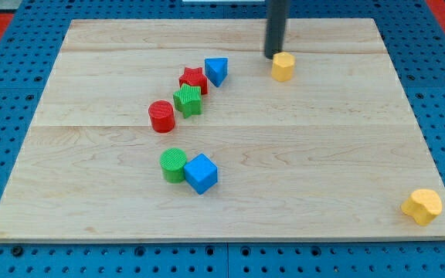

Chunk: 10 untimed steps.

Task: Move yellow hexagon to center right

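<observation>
The yellow hexagon point(283, 66) sits on the wooden board point(323, 147) near the view's top, right of centre. My tip point(273, 55) is the lower end of a dark rod coming down from the view's top. It stands just to the upper left of the yellow hexagon, touching or almost touching its edge.
A blue triangle-like block point(216, 71), a red star point(194, 79), a green star point(188, 100) and a red cylinder point(161, 116) form a diagonal row left of centre. A green cylinder point(174, 164) and a blue cube point(201, 173) sit lower. A yellow heart-like block point(422, 206) lies at the bottom right corner.
</observation>
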Each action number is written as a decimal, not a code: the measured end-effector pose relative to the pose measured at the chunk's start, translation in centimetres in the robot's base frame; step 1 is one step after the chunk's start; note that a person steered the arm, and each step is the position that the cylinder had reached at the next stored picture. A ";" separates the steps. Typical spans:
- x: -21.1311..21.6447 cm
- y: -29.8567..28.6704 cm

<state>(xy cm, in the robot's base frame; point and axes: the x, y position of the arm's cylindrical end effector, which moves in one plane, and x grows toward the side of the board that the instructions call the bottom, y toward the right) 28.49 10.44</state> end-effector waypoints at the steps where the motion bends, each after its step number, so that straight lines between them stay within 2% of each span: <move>1: 1.2 4.0; 2: 1.2 4.0; 3: -1.7 3.1; 4: -2.2 -0.3; 8: 7.0 -0.7; 9: 7.1 1.5; 10: 6.1 0.8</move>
<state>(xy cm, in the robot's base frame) 34.55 11.29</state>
